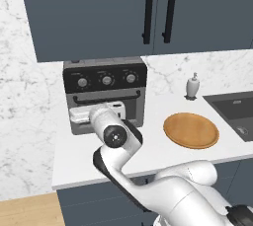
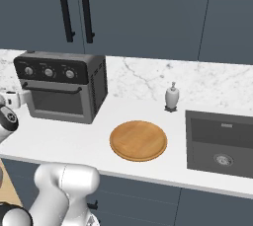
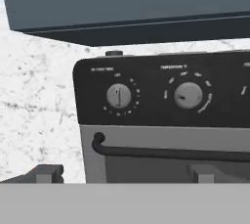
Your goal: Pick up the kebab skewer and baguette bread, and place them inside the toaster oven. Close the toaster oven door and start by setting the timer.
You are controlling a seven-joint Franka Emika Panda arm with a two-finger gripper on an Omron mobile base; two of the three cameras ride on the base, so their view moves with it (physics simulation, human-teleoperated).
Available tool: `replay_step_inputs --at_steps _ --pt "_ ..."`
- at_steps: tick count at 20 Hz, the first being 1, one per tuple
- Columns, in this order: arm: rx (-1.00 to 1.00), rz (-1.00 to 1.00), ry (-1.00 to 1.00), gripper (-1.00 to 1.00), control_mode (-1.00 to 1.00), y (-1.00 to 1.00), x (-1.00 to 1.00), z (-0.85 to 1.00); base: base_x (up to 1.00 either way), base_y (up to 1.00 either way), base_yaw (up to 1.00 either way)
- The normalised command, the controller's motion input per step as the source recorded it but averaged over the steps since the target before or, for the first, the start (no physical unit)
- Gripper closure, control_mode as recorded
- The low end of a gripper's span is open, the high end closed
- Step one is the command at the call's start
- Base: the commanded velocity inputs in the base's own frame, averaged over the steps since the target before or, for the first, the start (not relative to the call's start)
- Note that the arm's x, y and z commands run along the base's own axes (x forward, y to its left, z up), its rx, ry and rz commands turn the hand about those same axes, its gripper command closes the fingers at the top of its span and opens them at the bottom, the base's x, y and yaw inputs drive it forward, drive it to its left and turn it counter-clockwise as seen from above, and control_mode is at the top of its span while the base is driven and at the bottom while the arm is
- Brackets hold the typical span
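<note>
The toaster oven (image 1: 106, 79) (image 2: 59, 89) (image 3: 161, 91) stands on the counter against the marble wall. The toaster oven door (image 2: 54, 102) (image 3: 166, 137) is up and closed, its black bar handle (image 3: 171, 153) running across the top. My gripper (image 1: 96, 107) (image 2: 10, 99) (image 3: 124, 174) is open and hovers just in front of the oven's left part at handle height, holding nothing. One fingertip (image 3: 46, 171) lies left of the oven's edge, the other faces the door. Three silver knobs (image 3: 118, 96) sit above. The kebab skewer and the baguette bread are out of view.
A round wooden plate (image 1: 191, 130) (image 2: 138, 140) lies on the white counter right of the oven. A soap dispenser (image 1: 192, 87) (image 2: 171, 96) stands at the back, beside the dark sink (image 1: 234, 111) (image 2: 222, 143). Dark upper cabinets (image 1: 99, 13) hang overhead.
</note>
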Motion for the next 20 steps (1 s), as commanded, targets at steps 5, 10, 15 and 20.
replay_step_inputs --at_steps 5,10,15,20 --pt "0.01 0.0 -0.24 -1.0 -1.0 0.2 0.0 0.53 0.0 0.0 0.0" --pt "0.0 0.0 -0.14 -1.0 -1.0 0.11 0.08 0.23 0.0 0.0 0.0" --pt "0.0 -0.01 -0.04 -1.0 -1.0 0.0 0.04 0.0 0.0 0.0 0.0" --pt "0.0 -0.01 -0.01 -1.0 -1.0 0.0 0.16 0.0 0.0 0.0 0.0"
